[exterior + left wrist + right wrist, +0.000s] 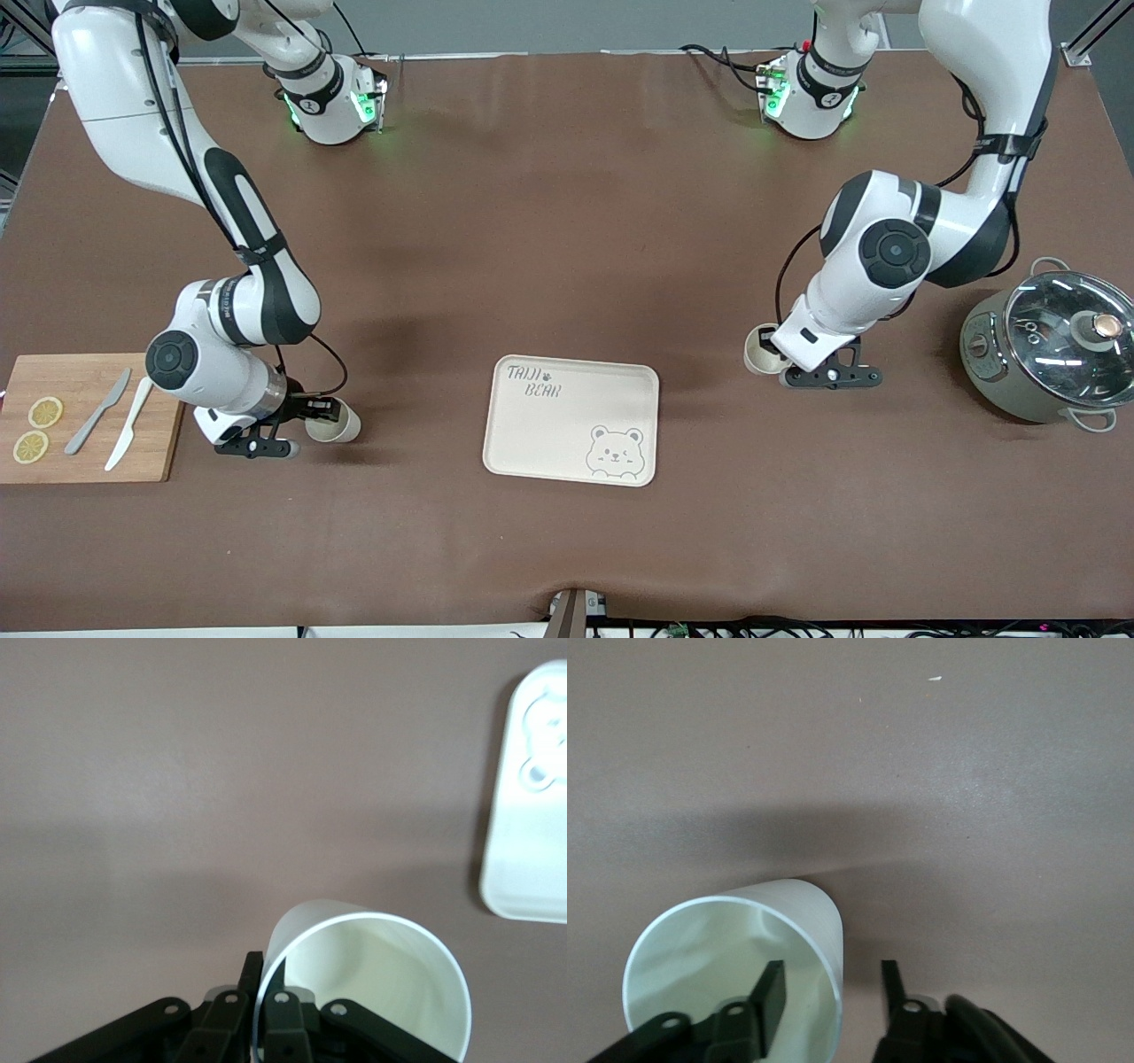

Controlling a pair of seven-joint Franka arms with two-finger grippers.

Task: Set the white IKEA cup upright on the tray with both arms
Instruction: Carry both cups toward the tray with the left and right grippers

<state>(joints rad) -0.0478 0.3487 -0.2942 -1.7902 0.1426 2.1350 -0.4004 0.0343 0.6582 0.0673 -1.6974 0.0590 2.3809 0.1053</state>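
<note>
Seen from the front, the brown table (567, 221) holds a lidded pot (1050, 350) at 3 o'clock and a wooden board (84, 416) at 9 o'clock. The cream tray (571, 421) sits at the middle, at 6 o'clock.

The cup by the pot (760, 353) is off the tray, and the left gripper (267, 992) clenches its rim. The cup by the board (335, 425) stands upright. The right gripper (831, 992) straddles its wall, one finger (771, 988) inside it, jaws released.

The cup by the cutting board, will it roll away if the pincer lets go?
Probably not. The cup stands upright on its base, so it should not roll. Its thin wall looks light. The right pincer has one finger inside the rim, one outside.
</note>
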